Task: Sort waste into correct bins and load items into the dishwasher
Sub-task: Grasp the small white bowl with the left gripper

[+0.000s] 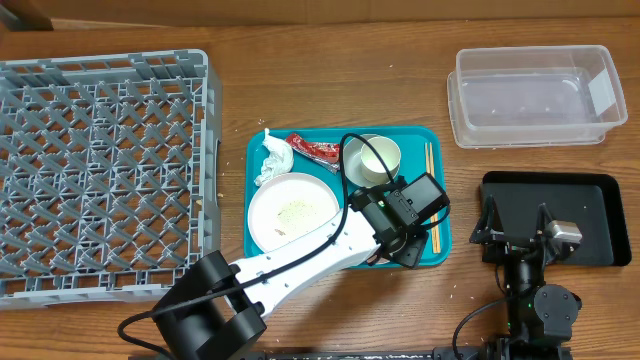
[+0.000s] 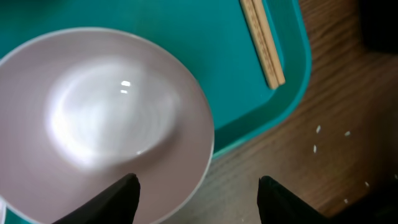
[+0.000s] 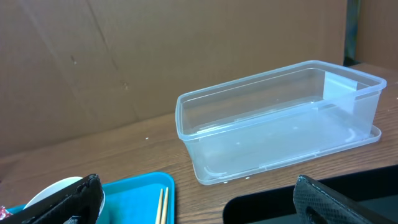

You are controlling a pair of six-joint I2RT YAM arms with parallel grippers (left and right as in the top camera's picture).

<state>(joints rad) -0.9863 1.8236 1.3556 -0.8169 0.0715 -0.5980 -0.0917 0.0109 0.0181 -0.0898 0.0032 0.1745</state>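
On the teal tray lie a crumpled white napkin, a red foil wrapper, a white cup and a large white plate with rice crumbs. My left gripper hovers over the tray's front right corner and hides the smaller white dish in the overhead view. The left wrist view shows the dish. The open left gripper straddles its rim, which reaches past the tray edge. My right gripper is open and empty over the black tray. No metal bowl is in view.
The grey dish rack fills the left side. The clear tub stands at the back right, also in the right wrist view. Wooden chopsticks lie along the tray's right side. Small crumbs dot the wood beside the tray.
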